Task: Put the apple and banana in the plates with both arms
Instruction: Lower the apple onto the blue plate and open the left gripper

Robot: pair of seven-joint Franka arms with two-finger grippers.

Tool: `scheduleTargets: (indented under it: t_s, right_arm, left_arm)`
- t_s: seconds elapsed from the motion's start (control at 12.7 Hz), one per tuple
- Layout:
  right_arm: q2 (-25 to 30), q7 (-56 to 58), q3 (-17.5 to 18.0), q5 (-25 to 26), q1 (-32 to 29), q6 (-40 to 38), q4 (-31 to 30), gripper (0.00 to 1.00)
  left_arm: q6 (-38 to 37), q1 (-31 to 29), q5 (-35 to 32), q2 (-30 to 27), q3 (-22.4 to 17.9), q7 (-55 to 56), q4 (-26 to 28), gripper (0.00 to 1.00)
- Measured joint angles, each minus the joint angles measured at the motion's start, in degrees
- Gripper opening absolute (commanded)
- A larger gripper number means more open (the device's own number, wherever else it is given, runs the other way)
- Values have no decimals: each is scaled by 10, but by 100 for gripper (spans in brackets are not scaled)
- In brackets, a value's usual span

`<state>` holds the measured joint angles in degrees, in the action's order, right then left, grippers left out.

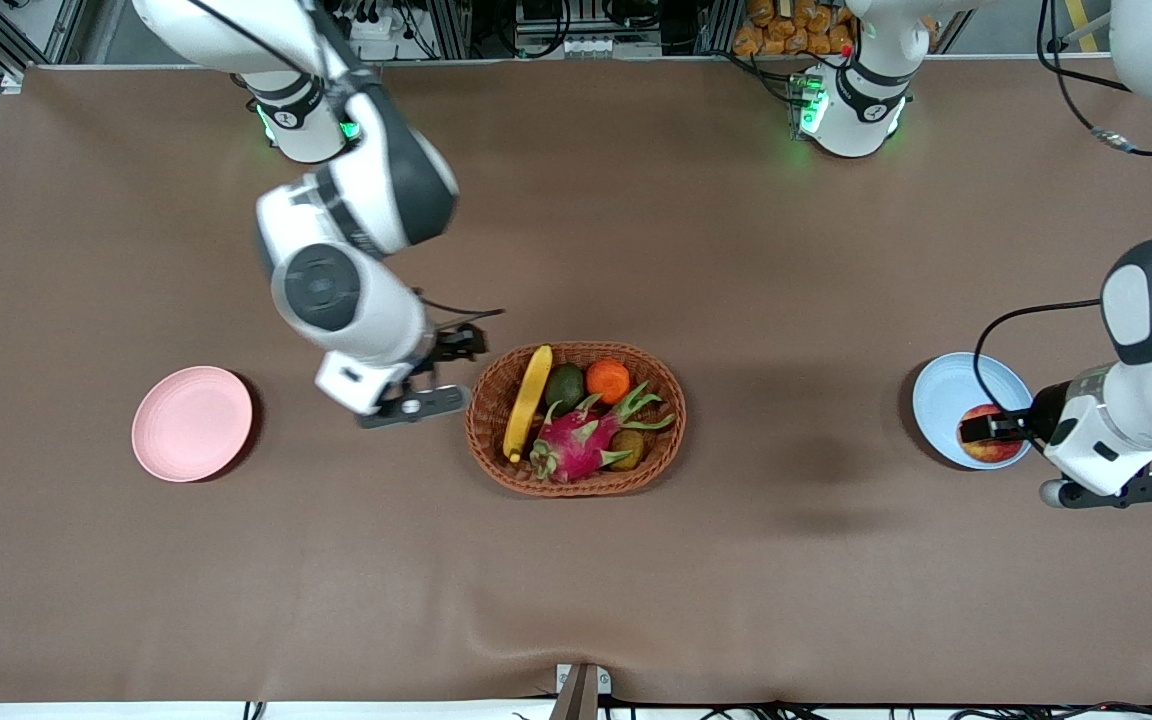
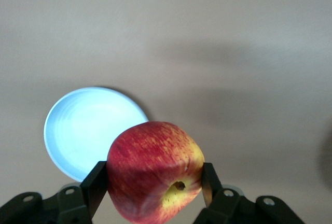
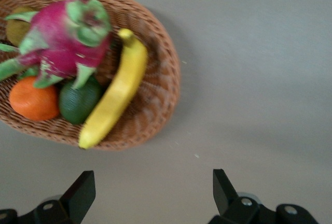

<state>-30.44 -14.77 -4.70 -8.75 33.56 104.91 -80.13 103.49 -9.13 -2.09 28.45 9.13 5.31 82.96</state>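
We see the left gripper (image 2: 151, 186) up over the light blue plate (image 1: 941, 395), its jaws clamped on the apple (image 2: 154, 171), one finger on each flank of the fruit. In the front view the apple (image 1: 991, 440) hangs over the plate, off centre toward five o'clock, toward the left arm's end of the surface (image 1: 576, 560). The fruit does not touch the plate.

The right gripper (image 3: 150, 193) hovers over bare surface just beside the wicker basket (image 1: 671, 440), off the basket's nine o'clock edge in the front view, with its jaws spread wide and holding nothing.

The banana (image 1: 528, 400) lies in the basket along the wall nearest that gripper, running roughly twelve to six o'clock. Beside it we see an avocado (image 1: 564, 385), an orange (image 1: 608, 379), a dragon fruit (image 1: 576, 445) and a kiwi (image 1: 626, 447).

The pale pink plate (image 1: 192, 423) sits toward the right arm's end of the surface, well apart from the basket, at its nine o'clock.
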Motion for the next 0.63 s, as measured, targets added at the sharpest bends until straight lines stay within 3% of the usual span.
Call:
scheduleTargets:
  t_s: [0.16, 0.39, 0.63]
  right_arm:
    - [-38, -63, -1, 1, 17, 53, 0, 100]
    - [-71, -124, -1, 10, 40, 75, 1, 100]
    - [-88, -175, -1, 65, 79, 92, 1, 100]
  left_arm:
    - [16, -45, 0, 8, 1, -41, 45, 0]
    - [71, -112, 1, 24, 2, -108, 110, 0]
    - [80, -143, 28, 47, 3, -166, 127, 0]
